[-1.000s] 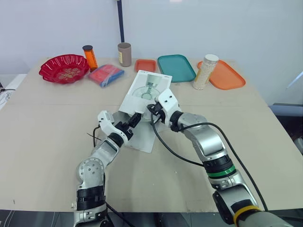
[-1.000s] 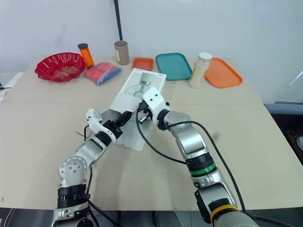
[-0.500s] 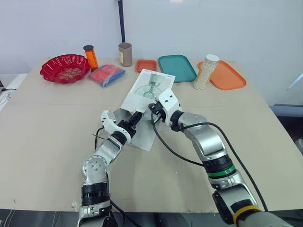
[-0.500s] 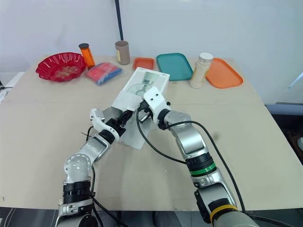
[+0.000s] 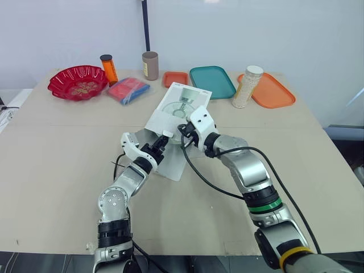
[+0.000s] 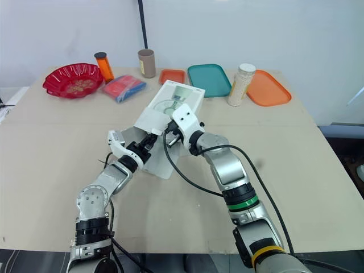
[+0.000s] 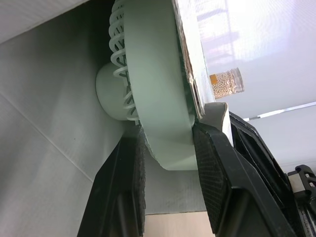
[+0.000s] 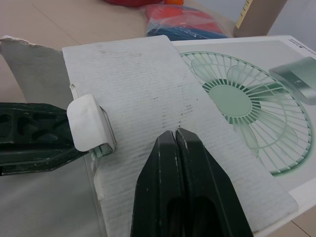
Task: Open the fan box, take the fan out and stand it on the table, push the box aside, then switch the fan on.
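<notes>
The white fan box [image 5: 183, 106] lies on the table [image 5: 57, 170], its printed fan picture facing up and its near end open. My left gripper [image 5: 161, 142] reaches into that open end. In the left wrist view its fingers [image 7: 123, 192] press on both sides of the pale green fan's [image 7: 158, 98] round rim, still inside the box. My right gripper [image 5: 183, 129] is shut, its fingertips [image 8: 175, 143] resting on the box's raised cardboard flap [image 8: 148, 98] just above the opening.
Along the far edge stand a red bowl [image 5: 77, 81], an orange bottle [image 5: 107, 68], a red and blue packet [image 5: 127, 90], a brown cup [image 5: 150, 65], a small orange tray [image 5: 175, 78], a teal tray [image 5: 212, 81], a jar [image 5: 247, 86] and an orange tray [image 5: 273, 91].
My left gripper has pushed a little deeper into the box opening and its fingers have closed in onto the fan's rim. The right gripper has stayed on the flap.
</notes>
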`<act>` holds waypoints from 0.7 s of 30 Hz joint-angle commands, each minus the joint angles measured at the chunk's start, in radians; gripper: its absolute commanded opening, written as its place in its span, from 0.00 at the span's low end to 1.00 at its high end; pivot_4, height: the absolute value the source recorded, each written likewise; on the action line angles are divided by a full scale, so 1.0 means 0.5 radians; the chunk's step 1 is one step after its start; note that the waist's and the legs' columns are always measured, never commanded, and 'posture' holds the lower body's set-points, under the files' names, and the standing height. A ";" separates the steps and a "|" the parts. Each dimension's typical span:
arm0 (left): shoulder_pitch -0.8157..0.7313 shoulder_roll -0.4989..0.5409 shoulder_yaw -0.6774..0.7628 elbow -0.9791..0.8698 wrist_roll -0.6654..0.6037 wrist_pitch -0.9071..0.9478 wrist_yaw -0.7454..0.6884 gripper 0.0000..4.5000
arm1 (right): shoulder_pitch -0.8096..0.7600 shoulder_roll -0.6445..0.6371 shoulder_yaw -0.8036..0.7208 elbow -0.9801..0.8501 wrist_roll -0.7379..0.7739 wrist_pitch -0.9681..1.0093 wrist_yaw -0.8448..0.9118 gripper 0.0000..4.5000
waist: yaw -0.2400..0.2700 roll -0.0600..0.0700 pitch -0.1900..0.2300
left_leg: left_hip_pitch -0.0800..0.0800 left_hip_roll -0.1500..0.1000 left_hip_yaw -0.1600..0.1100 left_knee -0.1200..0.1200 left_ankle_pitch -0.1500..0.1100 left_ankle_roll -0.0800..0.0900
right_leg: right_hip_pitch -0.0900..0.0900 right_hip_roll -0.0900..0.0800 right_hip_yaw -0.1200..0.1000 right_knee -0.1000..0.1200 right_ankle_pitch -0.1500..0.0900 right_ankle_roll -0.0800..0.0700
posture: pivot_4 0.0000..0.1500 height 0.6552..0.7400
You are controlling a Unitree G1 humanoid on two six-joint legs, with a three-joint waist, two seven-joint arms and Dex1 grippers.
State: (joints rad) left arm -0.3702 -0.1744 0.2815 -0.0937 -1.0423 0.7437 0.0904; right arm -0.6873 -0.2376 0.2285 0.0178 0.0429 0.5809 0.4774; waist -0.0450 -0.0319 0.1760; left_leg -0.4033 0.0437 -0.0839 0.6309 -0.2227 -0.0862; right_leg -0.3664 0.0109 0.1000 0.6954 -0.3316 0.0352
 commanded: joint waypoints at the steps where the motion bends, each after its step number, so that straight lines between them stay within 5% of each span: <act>1: 0.066 -0.020 -0.040 -0.060 -0.021 0.030 0.054 0.23 | 0.009 0.027 0.018 0.072 -0.021 0.072 -0.018 0.00 | 0.000 0.000 0.000 | 0.000 0.000 0.000 0.000 0.000 0.000 | 0.000 0.000 0.000 0.000 0.000 0.000 | 1.00 1.00; 21: 0.364 0.337 0.001 -0.491 -0.699 0.380 0.546 0.23 | -0.030 0.065 -0.022 0.086 -0.024 0.173 -0.111 0.00 | -0.002 0.000 -0.001 | 0.001 0.001 0.000 -0.003 0.000 0.000 | 0.000 0.000 0.001 -0.001 0.000 0.000 | 1.00 1.00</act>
State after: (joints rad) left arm -0.2184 -0.0309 0.2891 -0.3081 -1.3572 0.9034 0.3218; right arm -0.7170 -0.1997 0.2222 0.0342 0.0423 0.6345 0.4330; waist -0.0462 -0.0322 0.1758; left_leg -0.4025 0.0446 -0.0838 0.6294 -0.2229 -0.0864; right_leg -0.3666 0.0112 0.1005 0.6947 -0.3315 0.0351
